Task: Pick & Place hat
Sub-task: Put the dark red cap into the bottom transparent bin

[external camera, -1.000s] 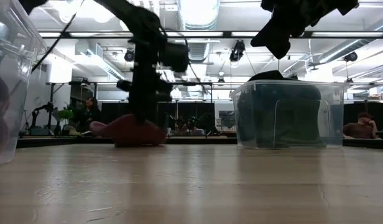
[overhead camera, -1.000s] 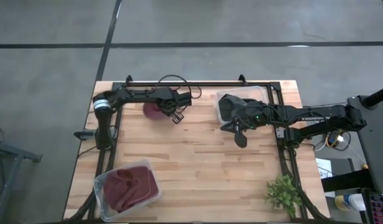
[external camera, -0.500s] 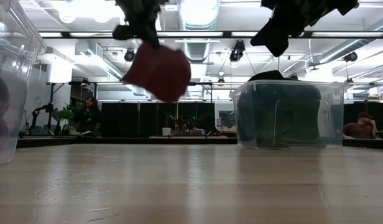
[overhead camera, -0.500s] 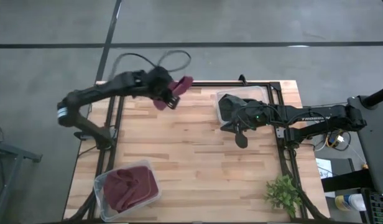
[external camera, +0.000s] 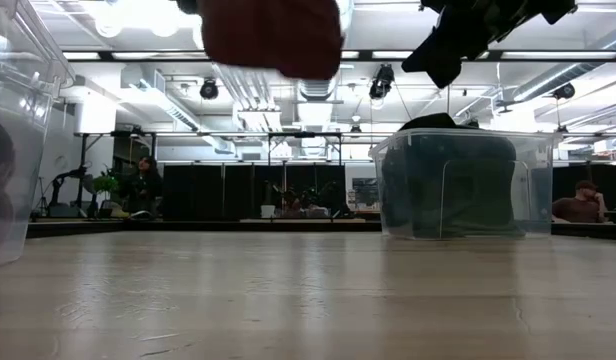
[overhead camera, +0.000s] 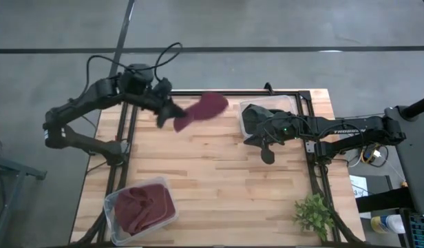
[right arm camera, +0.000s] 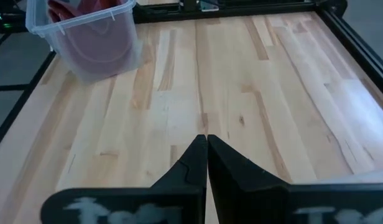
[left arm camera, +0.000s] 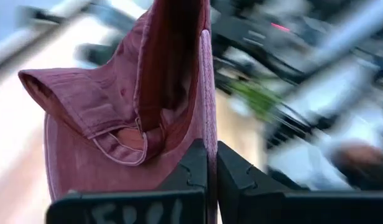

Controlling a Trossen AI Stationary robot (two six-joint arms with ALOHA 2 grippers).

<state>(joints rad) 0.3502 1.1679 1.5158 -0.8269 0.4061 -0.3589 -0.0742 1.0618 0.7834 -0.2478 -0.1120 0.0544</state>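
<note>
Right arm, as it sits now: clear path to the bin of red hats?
Yes. The right end effector hangs by the dark-hat bin; bare wood leads to the red-hat bin, which sits at the near left corner, likely beyond reach.

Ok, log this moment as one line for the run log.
left pincer: shut on maroon hat, airborne | right pincer: shut, empty, beside dark-hat bin | maroon-hat bin: near corner

Grey concrete floor, ceiling lights
</note>
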